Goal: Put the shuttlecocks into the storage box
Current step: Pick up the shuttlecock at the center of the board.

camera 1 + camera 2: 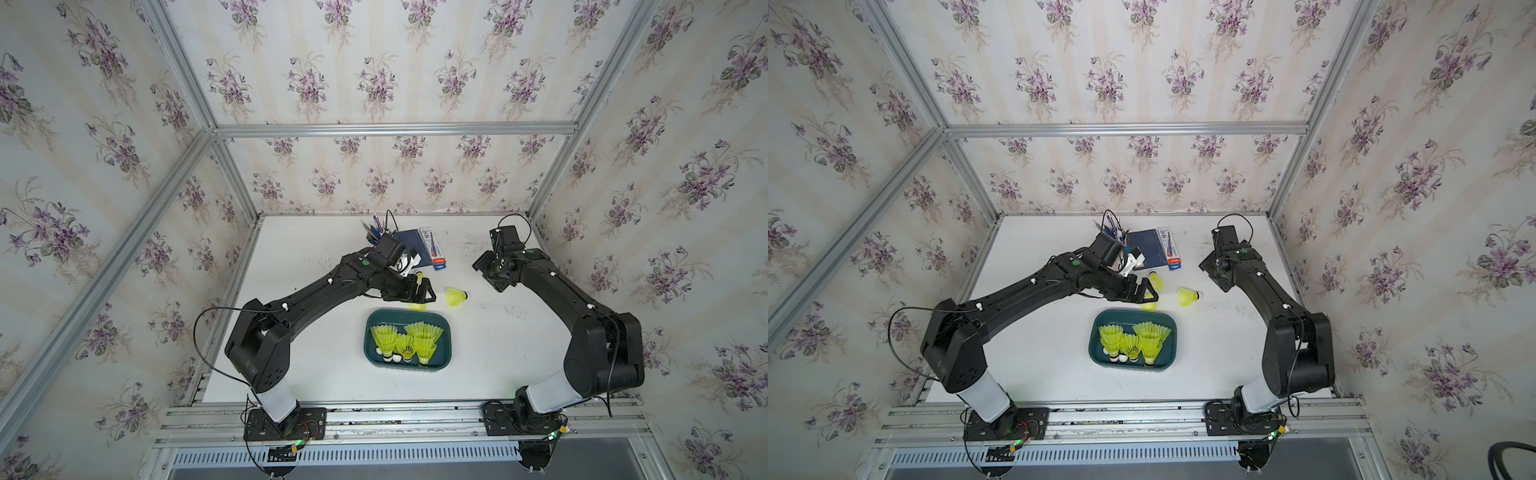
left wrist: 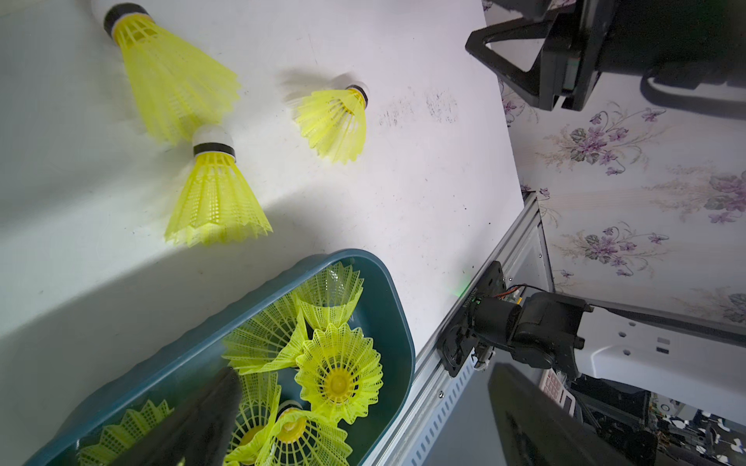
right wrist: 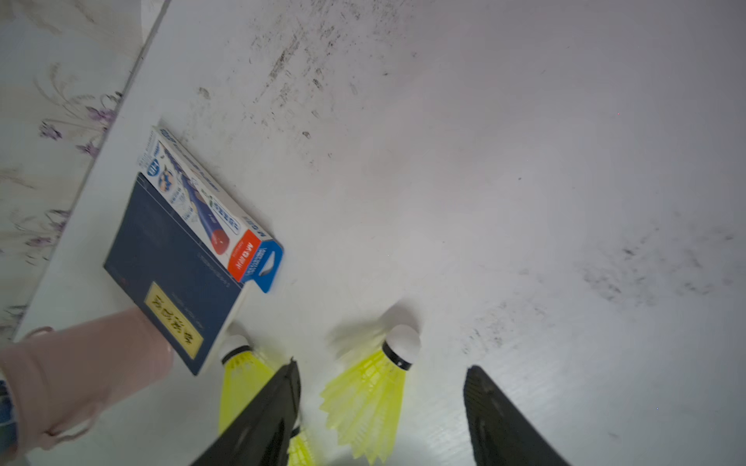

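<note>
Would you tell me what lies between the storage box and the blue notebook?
Two loose shuttlecocks lie there, as a top view shows.

At the back of your white table [image 1: 316, 374] you have a pink pen cup [image 3: 80, 375] and a navy notebook [image 3: 169, 258] — a pen box [image 3: 210, 210] touches its edge.

The shuttlecocks [image 2: 218, 197] are neon yellow-green with white tips, dark bands. The storage box [image 1: 444, 350] is dark teal; the blurred cup [image 3: 80, 375] seems pink.

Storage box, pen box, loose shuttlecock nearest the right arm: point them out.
storage box [image 1: 390, 317], in a top view, bare far end
pen box [image 1: 432, 248], in a top view, top face
loose shuttlecock [image 1: 454, 297], in a top view, skirt
</note>
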You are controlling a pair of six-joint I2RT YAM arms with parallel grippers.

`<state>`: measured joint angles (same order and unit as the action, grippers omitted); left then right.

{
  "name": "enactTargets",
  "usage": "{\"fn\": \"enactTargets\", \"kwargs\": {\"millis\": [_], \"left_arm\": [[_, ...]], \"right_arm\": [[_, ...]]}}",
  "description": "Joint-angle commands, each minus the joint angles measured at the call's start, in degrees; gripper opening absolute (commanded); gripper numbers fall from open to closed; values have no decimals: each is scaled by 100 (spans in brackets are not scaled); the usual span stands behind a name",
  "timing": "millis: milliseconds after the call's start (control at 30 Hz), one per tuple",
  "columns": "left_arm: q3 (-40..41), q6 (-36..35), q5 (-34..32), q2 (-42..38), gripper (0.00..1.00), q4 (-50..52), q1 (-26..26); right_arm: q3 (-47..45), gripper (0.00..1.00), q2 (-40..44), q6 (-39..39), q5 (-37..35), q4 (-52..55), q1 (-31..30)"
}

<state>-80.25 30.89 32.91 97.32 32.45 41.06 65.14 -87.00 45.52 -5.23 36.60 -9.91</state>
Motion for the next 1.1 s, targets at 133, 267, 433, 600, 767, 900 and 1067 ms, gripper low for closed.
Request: {"fn": "enactTargets", "kwargs": {"millis": [133, 267, 433, 600, 767, 900, 1067], "left_arm": [[227, -115, -59, -287, 100, 124, 304], [379, 66, -234, -337, 100, -10, 569], [585, 328, -259, -349, 100, -298, 695], [590, 335, -346, -407, 100, -314, 701], [567, 371, -331, -321, 100, -326, 668], [431, 600, -168, -105, 100, -384, 456], [-123, 664, -153, 275, 100, -142, 189]], "right_arm": [[-814, 68, 412, -864, 102, 785, -327], [-1209, 68, 446, -645, 200, 570, -536], [-1249, 71, -19, -851, 304, 198, -680], [-1102, 77, -461, -1110, 164, -79, -786], [-712, 81, -863, -1414, -105, -203, -780], [-403, 81, -1145, -1630, -114, -311, -767], [-74, 81, -1478, -1782, -144, -320, -673]]}}
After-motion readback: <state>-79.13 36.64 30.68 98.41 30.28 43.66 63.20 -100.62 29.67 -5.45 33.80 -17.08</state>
